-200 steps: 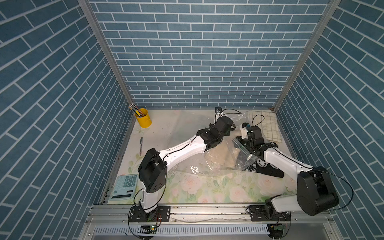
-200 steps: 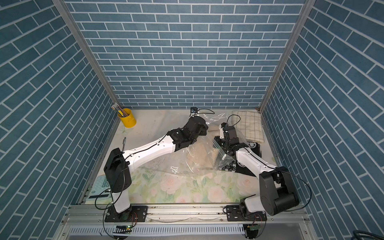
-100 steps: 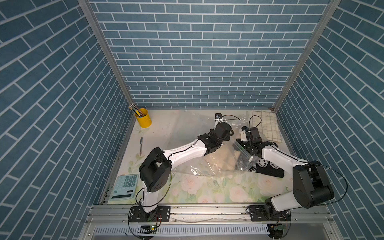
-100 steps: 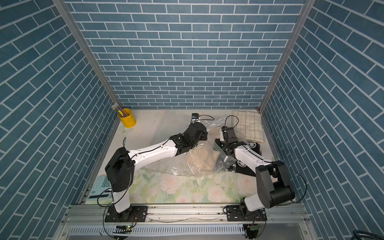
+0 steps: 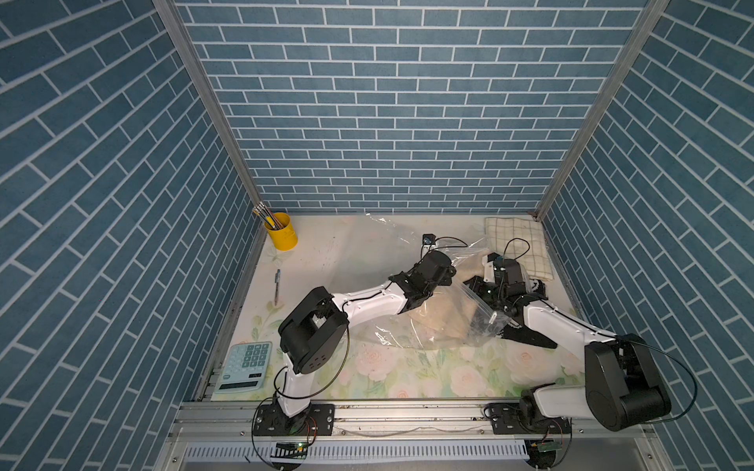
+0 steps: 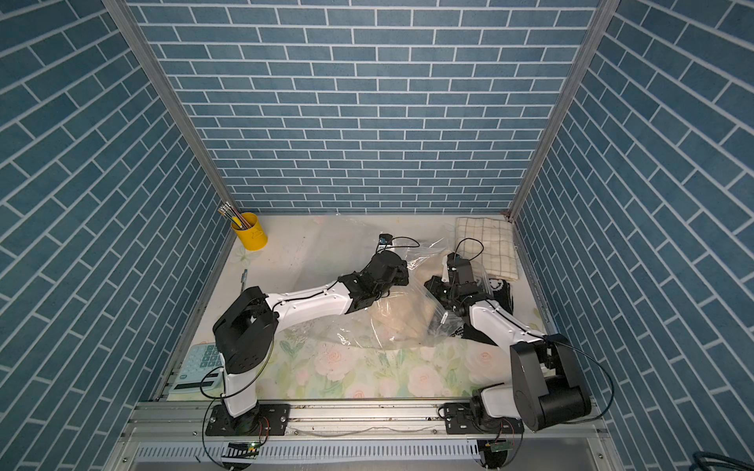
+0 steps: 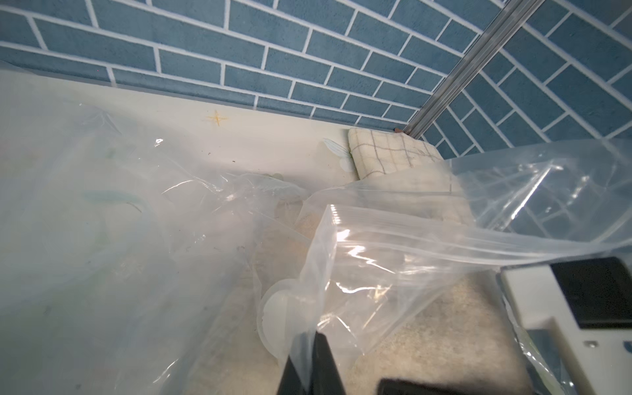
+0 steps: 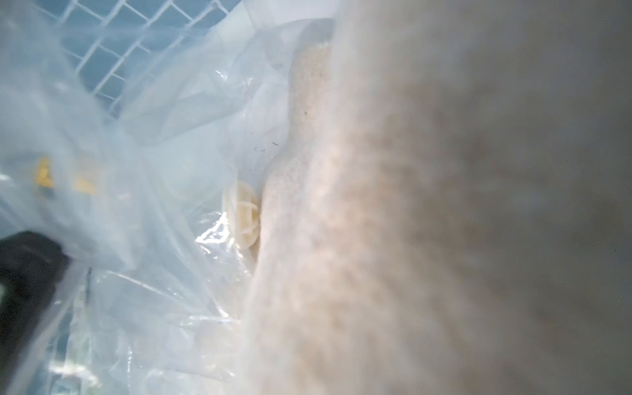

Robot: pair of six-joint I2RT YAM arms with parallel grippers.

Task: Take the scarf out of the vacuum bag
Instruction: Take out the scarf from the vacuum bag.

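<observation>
Although the mouth of the vacuum bag (image 5: pixel 412 332) already gapes, the beige scarf (image 5: pixel 444 318) lies inside it, seen through the crinkled film on the right half of the tabletop (image 5: pixel 408 375), between its centre and its right edge. The left gripper (image 7: pixel 313 345) has its jaws together, pinched on a fold of the film just beside the round white valve cap (image 7: pixel 277 311), and so anchors the bag. The right gripper (image 5: pixel 481 285) reaches in at the open zip strip. Its wrist view is filled with blurred scarf pile close against the lens, so whether its jaws are apart or clamped on fabric cannot be told. The white slider clip (image 5: pixel 493 317) sits at the near end of the mouth. Step in hand, as judged: securing a hold on the scarf within the bag, with extraction not yet begun. The next move calls for a firm bite on a thick fold, then a pull toward the right edge while the left grip resists, lest bag and scarf travel together. Compared with one second earlier, the left wrist stands lower and nearer the front edge, and more of the scarf shows as one broad mass. A checked cloth (image 5: pixel 518 244) occupies the far right corner.
</observation>
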